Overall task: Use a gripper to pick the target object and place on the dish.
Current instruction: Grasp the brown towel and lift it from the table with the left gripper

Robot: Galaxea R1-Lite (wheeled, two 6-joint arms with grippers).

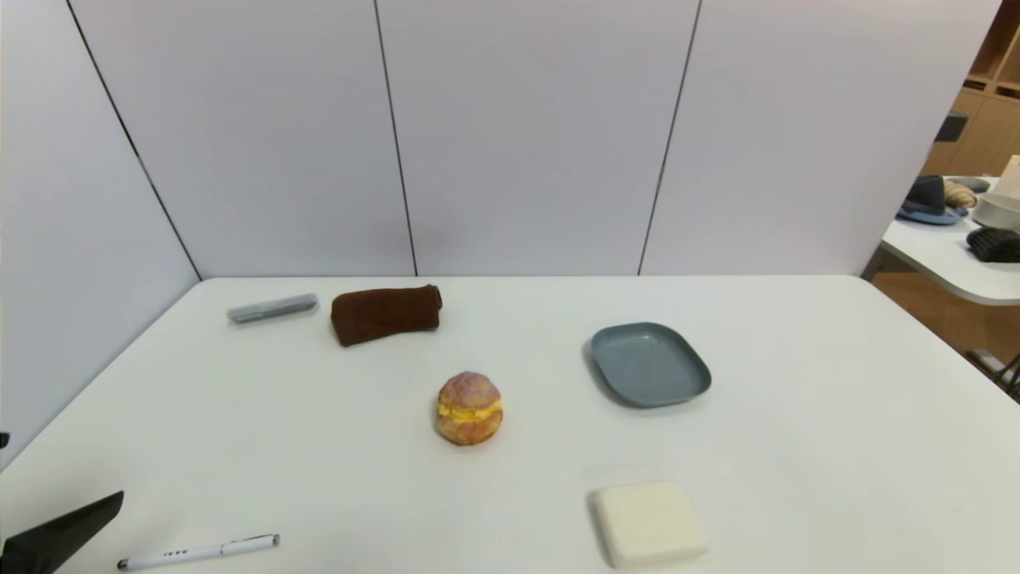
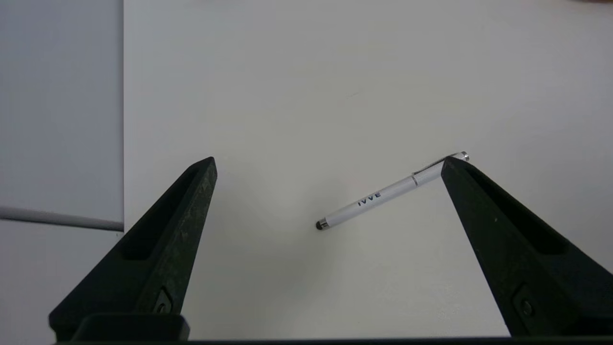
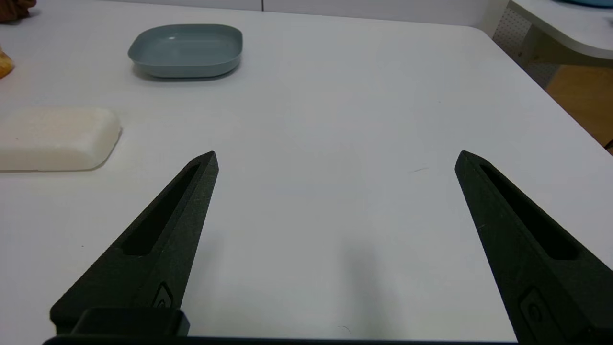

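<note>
The dark brown rolled towel (image 1: 386, 314) lies at the far left of the white table, untouched. The grey-blue dish (image 1: 649, 364) sits empty right of centre; in the right wrist view the dish (image 3: 187, 50) shows far ahead. My left gripper (image 2: 329, 159) hangs open over the near-left table with nothing between its fingers; only one finger's tip (image 1: 68, 530) shows in the head view's bottom-left corner. My right gripper (image 3: 336, 154) is open above bare table at the near right and is out of the head view.
A yellow-filled bun (image 1: 468, 407) sits mid-table. A cream square block (image 1: 648, 522) lies near the front. A white pen (image 1: 199, 551) lies front left, below the left gripper. A grey pen-like case (image 1: 272, 308) lies beside the towel. Panel walls stand behind and left.
</note>
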